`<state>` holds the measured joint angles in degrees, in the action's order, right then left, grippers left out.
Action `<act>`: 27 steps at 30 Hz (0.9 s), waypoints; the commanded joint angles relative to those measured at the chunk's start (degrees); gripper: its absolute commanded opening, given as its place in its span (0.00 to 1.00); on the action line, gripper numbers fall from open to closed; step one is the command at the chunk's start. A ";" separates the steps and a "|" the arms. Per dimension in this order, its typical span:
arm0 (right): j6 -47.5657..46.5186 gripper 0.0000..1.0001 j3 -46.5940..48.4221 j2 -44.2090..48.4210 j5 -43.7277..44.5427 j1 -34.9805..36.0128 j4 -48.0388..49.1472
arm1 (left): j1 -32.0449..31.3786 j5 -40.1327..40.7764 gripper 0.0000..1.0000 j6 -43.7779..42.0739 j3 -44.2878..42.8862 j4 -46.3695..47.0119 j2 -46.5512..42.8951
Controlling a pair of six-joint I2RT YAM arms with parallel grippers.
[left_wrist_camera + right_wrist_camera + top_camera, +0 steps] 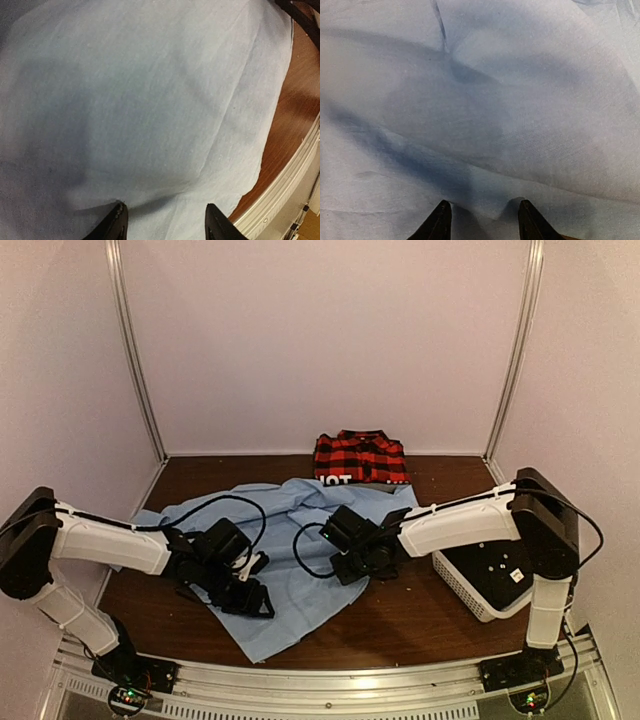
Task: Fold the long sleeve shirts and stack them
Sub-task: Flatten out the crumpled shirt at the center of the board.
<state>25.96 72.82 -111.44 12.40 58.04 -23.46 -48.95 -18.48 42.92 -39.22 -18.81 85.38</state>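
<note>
Black fingertips frame the bottom of each wrist view. The left gripper (pixel 165 225) has its jaws spread wide, nothing between them, hovering just over the light blue shirt (pixel 300 515). The right gripper (pixel 484 222) is partly closed, with a small pucker of the same cloth rising into the gap. Whether the tips press on the fabric cannot be told.

From above, both grippers are dark shapes over the middle of the shirt, and their fingers are hard to pick out there. Collar, buttons and sleeves cannot be made out in the rumpled cloth. Cables and arm links cover part of it.

The plaid shirt (pixel 360 455) lies folded at the far edge, against the back wall (pixel 330 340). Its near edge touches the blue one and shows white lettering that is cut off and unreadable.

The table (pixel 400 620) is dark brown wood, closed in by pale walls with metal strips in the corners. An aluminium rail (pixel 350 685) carries the arm bases along the near side. A white mesh basket (pixel 465 595) sits at the right, partly hidden under the right arm, with something dark inside.

The blue shirt lies rumpled, left of centre. Its long axis runs across the table from the left edge towards the plaid shirt, and one pointed corner hangs towards the rail.
</note>
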 commanded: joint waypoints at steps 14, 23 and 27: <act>12.05 0.46 -14.06 6.52 -6.18 14.93 -1.93 | -7.98 -3.63 0.55 5.89 5.53 -10.27 -15.31; 16.77 0.46 -18.75 11.01 -12.26 20.38 -0.07 | -1.96 8.02 0.57 -0.01 -11.82 -18.76 -13.43; 18.02 0.46 -21.71 13.67 -14.51 21.09 1.19 | 8.31 10.02 0.57 -5.02 -18.54 -16.47 -8.78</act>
<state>41.04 54.81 -99.66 3.46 78.11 -20.67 -48.69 -13.89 43.99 -52.45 -35.24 72.66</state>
